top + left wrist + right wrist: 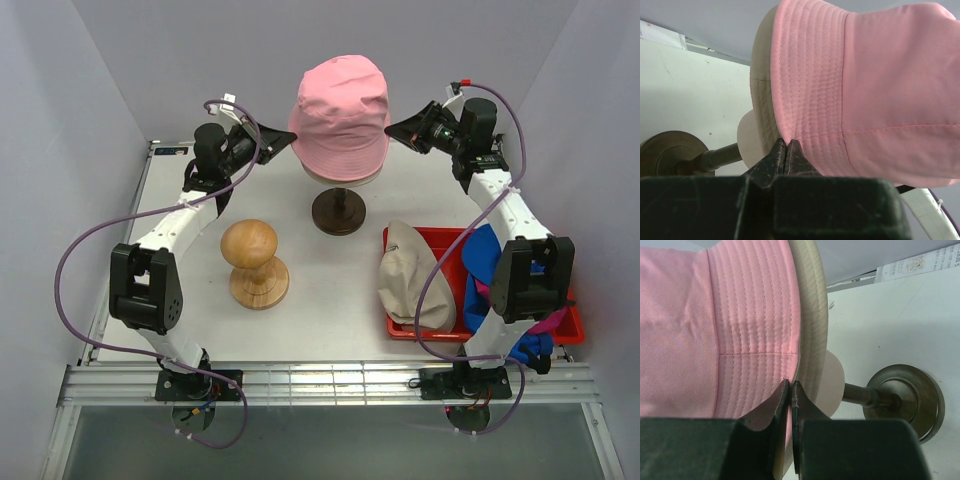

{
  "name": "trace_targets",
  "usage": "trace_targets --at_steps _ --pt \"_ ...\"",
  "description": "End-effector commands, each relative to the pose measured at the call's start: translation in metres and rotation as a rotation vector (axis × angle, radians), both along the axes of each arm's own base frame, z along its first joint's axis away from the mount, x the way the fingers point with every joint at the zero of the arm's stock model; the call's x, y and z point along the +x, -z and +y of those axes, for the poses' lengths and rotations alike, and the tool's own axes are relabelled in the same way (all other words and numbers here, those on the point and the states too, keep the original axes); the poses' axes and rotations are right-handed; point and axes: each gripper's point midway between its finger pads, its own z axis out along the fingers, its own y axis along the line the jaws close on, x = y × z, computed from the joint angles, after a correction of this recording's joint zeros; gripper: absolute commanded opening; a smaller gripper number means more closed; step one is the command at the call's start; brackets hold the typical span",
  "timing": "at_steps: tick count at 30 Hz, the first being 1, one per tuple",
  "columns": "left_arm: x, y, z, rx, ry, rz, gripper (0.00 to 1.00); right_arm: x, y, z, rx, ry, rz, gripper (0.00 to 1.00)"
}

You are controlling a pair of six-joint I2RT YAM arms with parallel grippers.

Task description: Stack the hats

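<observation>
The light pink bucket hat point(344, 110) sits over the cream mannequin head on its dark stand point(338, 212) at the back middle. My left gripper point(290, 136) is shut on the left edge of its brim. The left wrist view shows the closed tips point(785, 143) pinching the pink brim point(810, 100). My right gripper point(389, 129) is shut on the right edge of the brim, with pink fabric point(755, 315) between its tips point(791, 385). A beige hat point(410, 275), a blue cap point(482, 262) and a magenta cap point(548, 325) lie in the red tray.
The red tray point(400, 328) stands at the front right, partly under my right arm. A round-topped wooden hat block point(255, 262) stands left of centre. A ribbed cream edge point(812, 315) shows beneath the pink brim. The stand's round base point(910, 395) rests on the white table.
</observation>
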Motion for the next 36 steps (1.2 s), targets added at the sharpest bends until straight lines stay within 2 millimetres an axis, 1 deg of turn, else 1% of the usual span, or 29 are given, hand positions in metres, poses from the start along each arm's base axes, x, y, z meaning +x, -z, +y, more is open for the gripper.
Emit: trace_targets --at_steps 1,5,11,14,15,18,23,27,29,31,33,34,35,36 --pt "0.008 0.021 0.015 0.059 -0.046 0.09 0.0 0.01 0.095 -0.025 -0.14 0.093 0.253 0.08" --pt "0.01 0.014 0.012 0.052 -0.041 0.09 0.0 0.008 0.108 -0.027 -0.166 0.092 0.284 0.08" --pt "0.014 0.019 0.012 0.037 -0.044 0.12 0.0 0.004 0.12 -0.028 -0.212 0.089 0.316 0.08" --pt "0.014 0.028 0.012 0.042 -0.047 0.139 0.0 0.001 0.123 -0.024 -0.226 0.077 0.317 0.08" --pt "0.014 0.035 0.013 0.047 -0.051 0.156 0.0 -0.001 0.125 -0.024 -0.232 0.075 0.32 0.08" --pt "0.012 0.047 0.017 0.069 -0.067 0.18 0.0 -0.003 0.13 -0.021 -0.236 0.071 0.324 0.08" --pt "0.01 0.057 0.02 0.115 -0.082 0.185 0.0 -0.003 0.135 -0.023 -0.242 0.074 0.333 0.08" --pt "0.01 0.074 0.022 0.155 -0.083 0.23 0.0 -0.005 0.136 -0.026 -0.262 0.083 0.331 0.08" --pt "0.009 0.075 0.02 0.158 -0.07 0.229 0.0 -0.006 0.137 -0.026 -0.264 0.081 0.332 0.08" --pt "0.007 0.071 0.02 0.152 -0.063 0.214 0.0 -0.006 0.134 -0.025 -0.262 0.075 0.327 0.08" --pt "0.005 0.061 0.019 0.152 -0.059 0.193 0.0 -0.005 0.126 -0.025 -0.263 0.075 0.309 0.08" --pt "0.005 0.058 0.02 0.155 -0.059 0.187 0.02 -0.003 0.122 -0.026 -0.264 0.076 0.301 0.08" --pt "0.006 0.05 0.02 0.156 -0.059 0.17 0.05 -0.004 0.12 -0.025 -0.265 0.074 0.305 0.08" --pt "0.004 0.044 0.02 0.162 -0.06 0.159 0.11 0.0 0.109 -0.025 -0.263 0.076 0.281 0.08"
